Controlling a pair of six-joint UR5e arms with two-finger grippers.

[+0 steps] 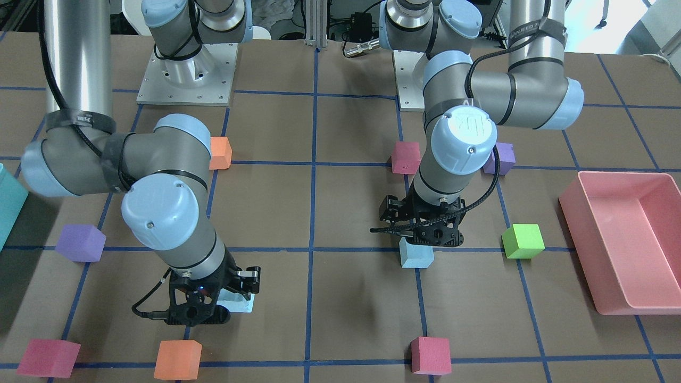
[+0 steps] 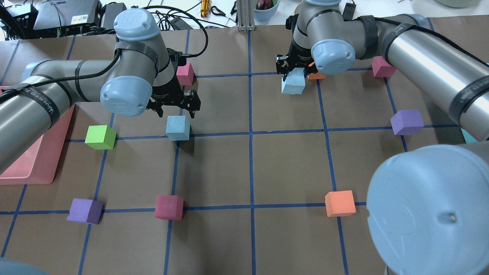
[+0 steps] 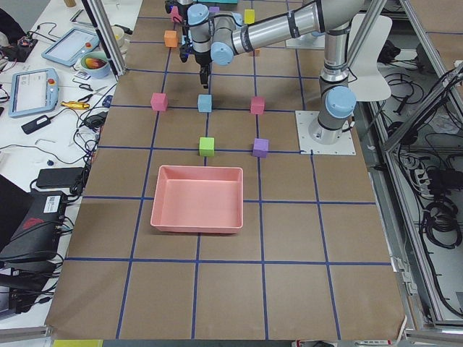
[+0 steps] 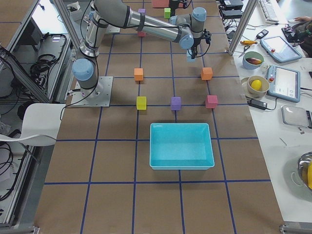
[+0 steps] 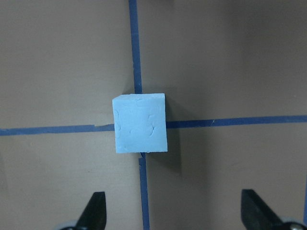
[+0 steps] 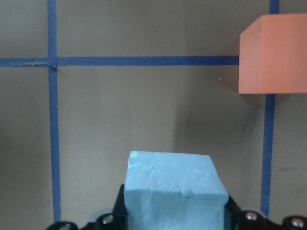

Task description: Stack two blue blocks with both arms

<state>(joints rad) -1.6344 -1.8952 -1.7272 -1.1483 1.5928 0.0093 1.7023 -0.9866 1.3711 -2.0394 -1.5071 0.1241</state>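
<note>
You have 1 of the 2 cubes in hand, and nothing is stacked yet. In the upper middle of the overhead view, the right gripper [image 2: 292,71] is pinching the first blue block [image 2: 293,84]. The right wrist view shows that block clamped between the fingers at the bottom of the frame, with an orange cube [image 6: 272,53] at the upper right. It is clear of the table. Left of centre, the left gripper [image 2: 176,112] hangs with its fingers spread wide over the second blue block [image 5: 140,123], which sits untouched on a tape crossing. I judge that 1 grasp, the carry and the placing are left to do.
</note>
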